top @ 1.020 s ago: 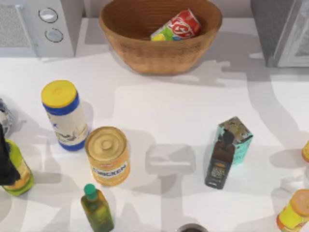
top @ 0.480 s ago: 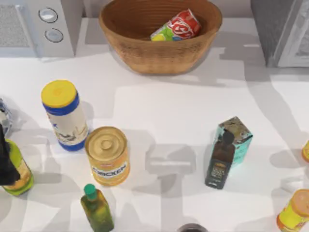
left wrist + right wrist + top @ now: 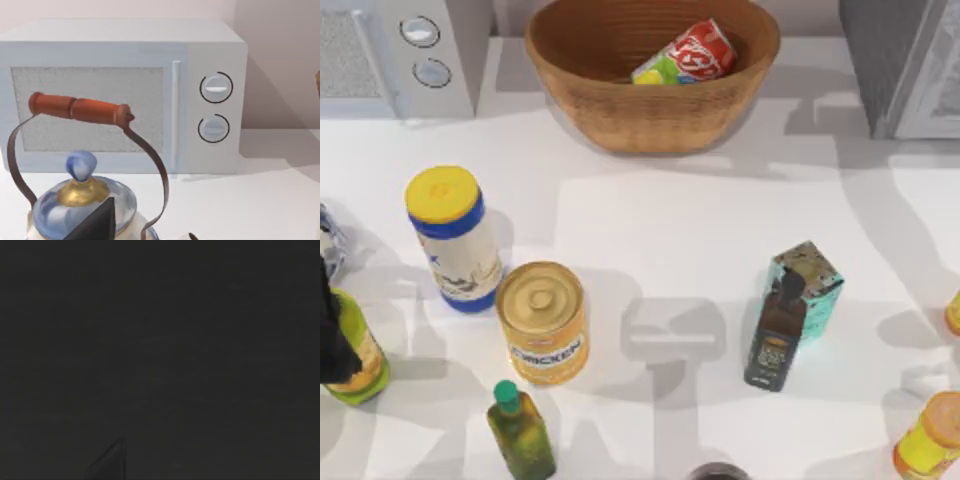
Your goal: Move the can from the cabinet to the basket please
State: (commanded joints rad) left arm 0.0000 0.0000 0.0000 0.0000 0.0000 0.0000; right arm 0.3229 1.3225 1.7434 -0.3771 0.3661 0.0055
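Table (image 3: 650,240): white, and it carries everything listed below.
Basket (image 3: 620,115): wicker, oval, at the far middle of the table in the top view, standing between the microwave and the cabinet.
Microwave (image 3: 405,55): white with two round knobs, at the far left corner; the left wrist view faces its door and knobs (image 3: 125,95).
Cabinet (image 3: 910,65): grey, at the far right corner, with a paler framed panel on its right part.
Can (image 3: 688,55): red with white lettering and a lime-green end, lying on its side inside the basket, toward the basket's right half, well apart from the cabinet.
Canister (image 3: 453,237): blue and white with a yellow lid, upright on the left of the table, just beside the tin.
Tin (image 3: 543,322): yellow, gold lid, labelled "chicken", upright at centre left.
Kettle (image 3: 82,200): blue and white with a gold collar and a red-brown handle grip, standing in front of the microwave in the left wrist view.
Carton (image 3: 812,285): teal, on the right half of the table, directly behind the dark bottle.
Dark bottle (image 3: 775,335): touching or just in front of the carton.
Green bottle (image 3: 520,432): green cap, near the front edge, in front of the tin.
Left arm: a dark part (image 3: 332,340) sits at the left edge of the top view, over a yellow-green bottle (image 3: 362,355); whether its fingers are apart or together cannot be told.
Right arm: its wrist view is dark.
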